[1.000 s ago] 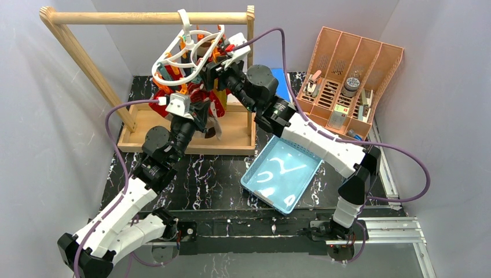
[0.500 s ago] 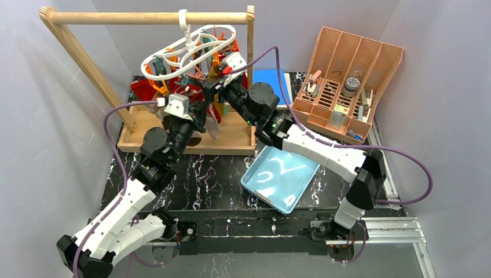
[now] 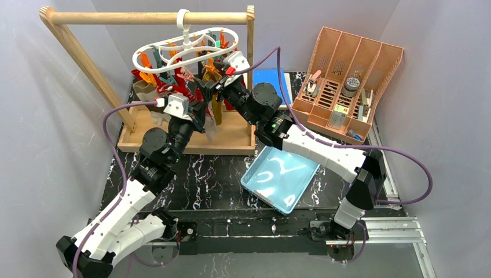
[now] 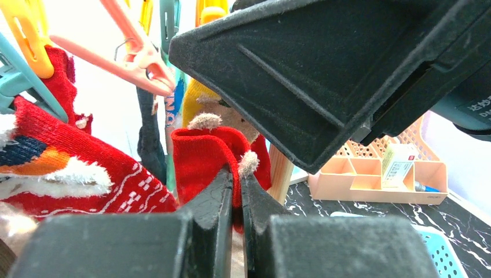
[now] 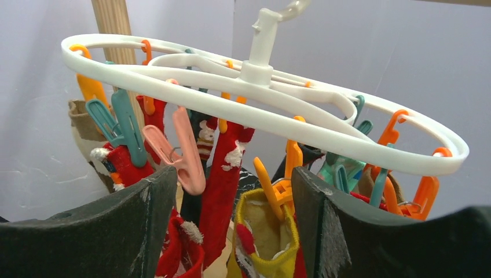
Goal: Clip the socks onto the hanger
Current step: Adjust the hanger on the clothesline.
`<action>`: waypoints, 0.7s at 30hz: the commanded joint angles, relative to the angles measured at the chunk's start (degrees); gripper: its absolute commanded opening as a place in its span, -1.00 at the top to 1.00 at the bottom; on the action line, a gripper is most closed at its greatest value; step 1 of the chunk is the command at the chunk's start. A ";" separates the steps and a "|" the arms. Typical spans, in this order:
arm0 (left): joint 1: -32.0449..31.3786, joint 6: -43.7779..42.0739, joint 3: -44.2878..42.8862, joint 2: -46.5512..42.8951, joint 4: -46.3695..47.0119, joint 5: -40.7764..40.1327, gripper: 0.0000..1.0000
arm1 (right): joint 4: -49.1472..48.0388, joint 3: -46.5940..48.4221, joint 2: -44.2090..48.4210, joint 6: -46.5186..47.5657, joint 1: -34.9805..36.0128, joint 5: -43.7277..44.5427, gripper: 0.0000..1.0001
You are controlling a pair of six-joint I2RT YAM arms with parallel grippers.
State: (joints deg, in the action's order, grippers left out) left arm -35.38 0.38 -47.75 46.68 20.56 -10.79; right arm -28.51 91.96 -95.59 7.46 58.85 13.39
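Observation:
The white ring hanger (image 3: 185, 36) hangs level by its hook from the wooden rail, with orange and teal clips below it. Several socks, red (image 3: 140, 78), tan and dark, hang from clips. My left gripper (image 3: 200, 114) is shut on the cuff of a red sock (image 4: 202, 156), pinched between its fingertips (image 4: 237, 176) under a free pink clip (image 4: 139, 55). My right gripper (image 3: 210, 87) is open just below the hanger (image 5: 256, 72). Between its fingers (image 5: 234, 194) hang a pink clip (image 5: 185, 156), a red sock and a mustard sock (image 5: 272, 237) held by an orange clip (image 5: 284, 174).
The light wooden rail frame (image 3: 145, 17) stands on a wooden base (image 3: 231, 139) at the back left. A light blue tray (image 3: 281, 176) lies right of centre. A peach organizer (image 3: 347, 81) with small items stands at the back right, with a blue flat object (image 3: 269, 78) beside it.
The hanger has swung from steeply tilted to nearly level. My right gripper has shifted slightly and is still just below the ring. My left gripper still holds the red sock, slightly shifted.

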 commanded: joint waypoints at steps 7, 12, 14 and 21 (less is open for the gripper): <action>-0.04 -4.07 0.31 -5.52 -3.96 -2.90 1.00 | -3.09 -0.08 2.69 -0.64 -0.14 -0.33 -0.61; -0.04 -6.68 0.79 -11.00 -12.02 -4.44 1.00 | -1.91 -2.50 4.81 -1.51 -0.14 -1.48 -0.60; -0.04 -7.03 1.02 -13.88 -15.05 -4.82 1.00 | -0.91 -3.34 5.97 -1.84 -0.06 -2.18 -0.60; -0.04 -6.64 2.64 -21.52 -22.29 -6.54 1.00 | 1.18 -4.31 8.00 0.06 2.66 -1.31 -0.60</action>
State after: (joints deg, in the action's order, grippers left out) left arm -35.38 -5.56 -46.09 27.33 3.73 -15.22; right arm -26.35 87.46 -90.39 6.24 59.44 11.64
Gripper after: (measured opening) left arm 0.030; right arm 0.800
